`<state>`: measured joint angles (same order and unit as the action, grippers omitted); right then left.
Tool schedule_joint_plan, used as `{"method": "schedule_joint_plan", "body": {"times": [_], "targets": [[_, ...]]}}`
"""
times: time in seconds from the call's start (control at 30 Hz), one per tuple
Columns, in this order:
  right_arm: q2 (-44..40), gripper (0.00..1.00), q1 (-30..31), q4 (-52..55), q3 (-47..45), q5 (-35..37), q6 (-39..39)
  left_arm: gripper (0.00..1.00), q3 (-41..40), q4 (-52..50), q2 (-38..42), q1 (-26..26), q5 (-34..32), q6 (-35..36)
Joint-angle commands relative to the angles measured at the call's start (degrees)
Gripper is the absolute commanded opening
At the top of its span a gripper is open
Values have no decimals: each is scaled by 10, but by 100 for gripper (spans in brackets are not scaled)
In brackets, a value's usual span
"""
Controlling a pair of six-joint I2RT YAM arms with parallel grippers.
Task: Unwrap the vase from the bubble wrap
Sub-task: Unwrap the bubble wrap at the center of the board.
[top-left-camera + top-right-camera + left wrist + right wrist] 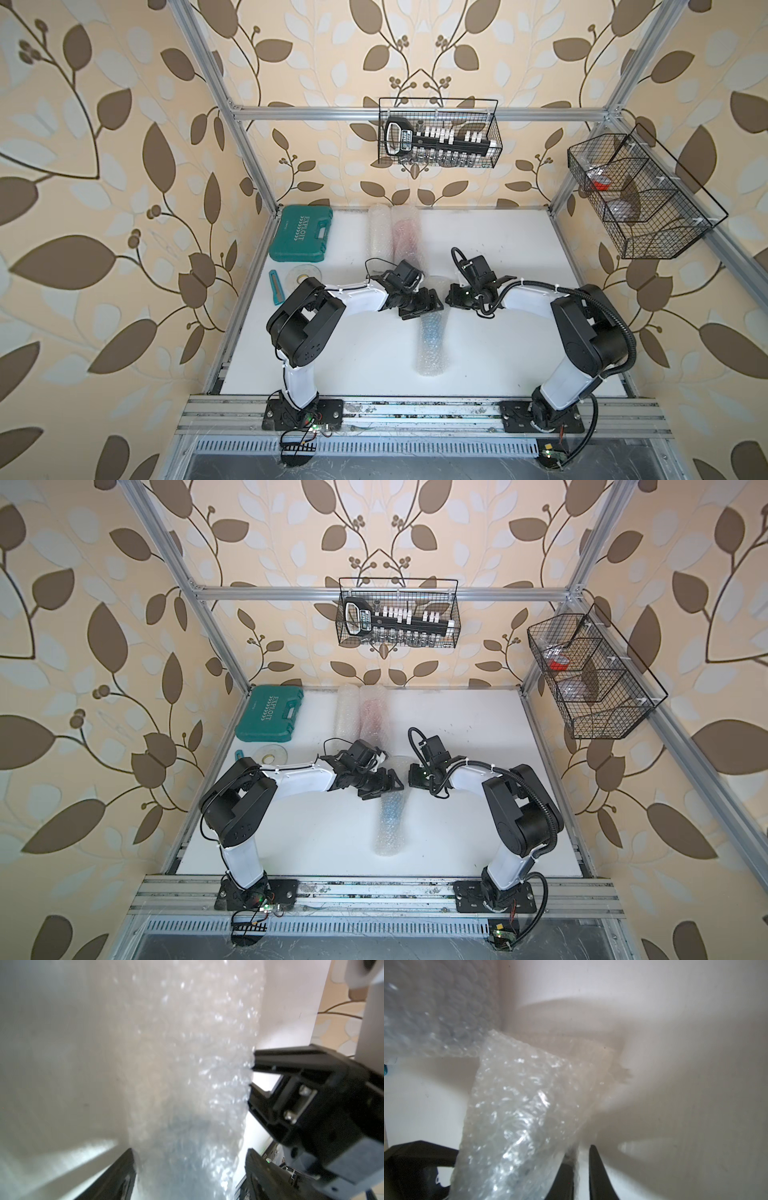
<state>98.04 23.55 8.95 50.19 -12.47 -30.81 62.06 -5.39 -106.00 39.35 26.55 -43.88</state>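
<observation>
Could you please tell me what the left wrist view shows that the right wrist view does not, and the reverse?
Only the left wrist view shows the left gripper standing open on either side of the bubble wrap, plus a strip of wallpaper. Only the right wrist view shows a second roll lying beyond. Both show the bubble wrap, the right gripper at its edge, and the white table.
</observation>
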Motion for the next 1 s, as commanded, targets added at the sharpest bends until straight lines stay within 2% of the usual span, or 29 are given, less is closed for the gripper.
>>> {"method": "schedule_joint_plan", "body": {"times": [0.0, 0.13, 0.23, 0.33, 0.4, 0.5, 0.7, 0.97], "targets": [[14, 17, 6, 15, 20, 24, 13, 83, 37, -43, -22, -6, -5, 34], [18, 19, 13, 21, 29, 39, 14, 83, 57, -48, -48, -6, 1, 37], [24, 21, 21, 30, 40, 54, 20, 77, 63, -43, -61, -6, 0, 34], [27, 25, 32, 40, 48, 82, 22, 67, 64, -41, -61, -7, -8, 31], [30, 25, 39, 45, 52, 100, 23, 64, 62, -39, -59, -7, -17, 27], [35, 25, 50, 52, 59, 130, 24, 51, 51, -28, -55, -6, -28, 13], [41, 17, 61, 42, 59, 172, 18, 39, 2, 14, -38, -5, -47, -29], [48, 10, 57, 25, 58, 189, -13, 36, -41, 38, -12, -6, -61, -47]]}}
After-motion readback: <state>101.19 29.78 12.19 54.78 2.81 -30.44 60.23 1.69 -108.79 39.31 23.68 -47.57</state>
